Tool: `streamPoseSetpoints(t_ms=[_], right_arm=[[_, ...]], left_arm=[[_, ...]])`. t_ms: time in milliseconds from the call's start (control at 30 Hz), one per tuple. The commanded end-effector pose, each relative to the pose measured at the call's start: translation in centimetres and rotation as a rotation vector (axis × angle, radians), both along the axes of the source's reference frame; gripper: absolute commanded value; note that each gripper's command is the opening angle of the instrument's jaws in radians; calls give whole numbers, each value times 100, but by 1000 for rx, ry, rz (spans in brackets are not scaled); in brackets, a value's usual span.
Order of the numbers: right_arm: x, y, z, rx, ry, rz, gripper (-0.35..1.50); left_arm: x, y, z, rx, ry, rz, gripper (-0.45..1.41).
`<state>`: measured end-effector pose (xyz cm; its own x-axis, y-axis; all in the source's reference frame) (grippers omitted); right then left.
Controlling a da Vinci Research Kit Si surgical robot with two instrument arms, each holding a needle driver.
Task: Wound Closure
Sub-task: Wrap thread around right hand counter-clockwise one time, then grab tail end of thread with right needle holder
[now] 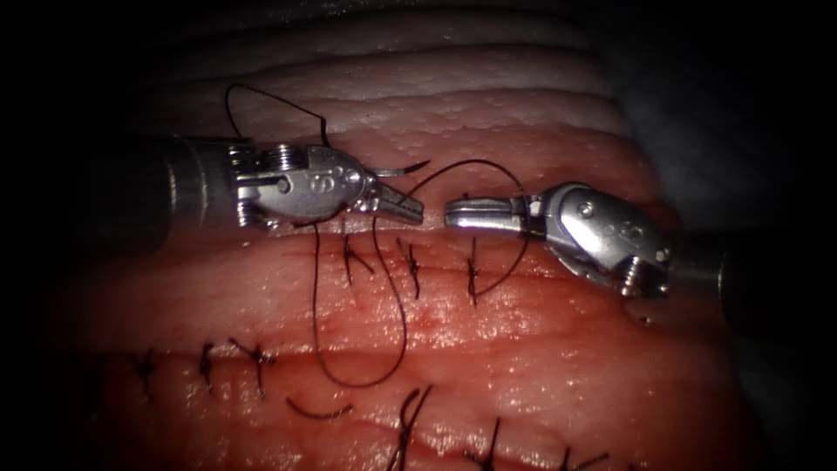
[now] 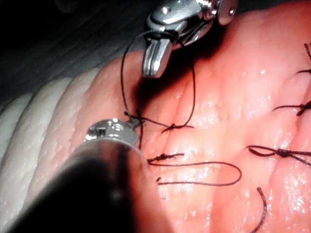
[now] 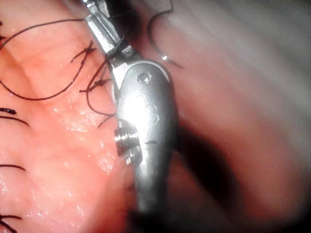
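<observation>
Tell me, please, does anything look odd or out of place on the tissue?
Mostly tidy. One loose cut end of thread lies on the tissue, attached to nothing. The needle lies on the tissue just behind the left gripper's jaws; long thread loops across the stitches.

A grey surface — dim, smooth — lies at the far right.
</observation>
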<state>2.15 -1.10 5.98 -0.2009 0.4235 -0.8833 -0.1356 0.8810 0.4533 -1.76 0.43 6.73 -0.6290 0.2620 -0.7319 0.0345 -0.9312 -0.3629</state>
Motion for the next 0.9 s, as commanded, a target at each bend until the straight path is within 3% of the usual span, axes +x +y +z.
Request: streamPoseSetpoints(t_ms=[33,167,233,433,533,567,667,833,900], right_arm=[[14,-2,3,0,14,8,-35],[22,-2,-1,4,24,54,-35],[26,0,-4,31,-20,144,-35],[27,-10,-9,153,-197,363,-35],[24,-23,-12,238,-318,488,-35],[21,-32,-14,284,-414,539,-33],[17,-39,-15,333,-471,565,-33],[9,-48,-16,445,-570,602,4],[9,-49,-15,469,-602,606,27]], left_arm=[[-8,0,7,4,-3,2,-45],[-18,-15,12,7,-8,14,-45],[-22,-27,11,3,-12,18,-45],[-27,-52,-3,3,-23,27,-45],[-30,-65,-12,-2,-23,30,-45],[-32,-71,-20,-3,-23,31,-45],[-34,-76,-26,-3,-23,31,-45],[-39,-81,-36,-3,-22,28,-45],[-41,-82,-36,-3,-21,27,-45]])
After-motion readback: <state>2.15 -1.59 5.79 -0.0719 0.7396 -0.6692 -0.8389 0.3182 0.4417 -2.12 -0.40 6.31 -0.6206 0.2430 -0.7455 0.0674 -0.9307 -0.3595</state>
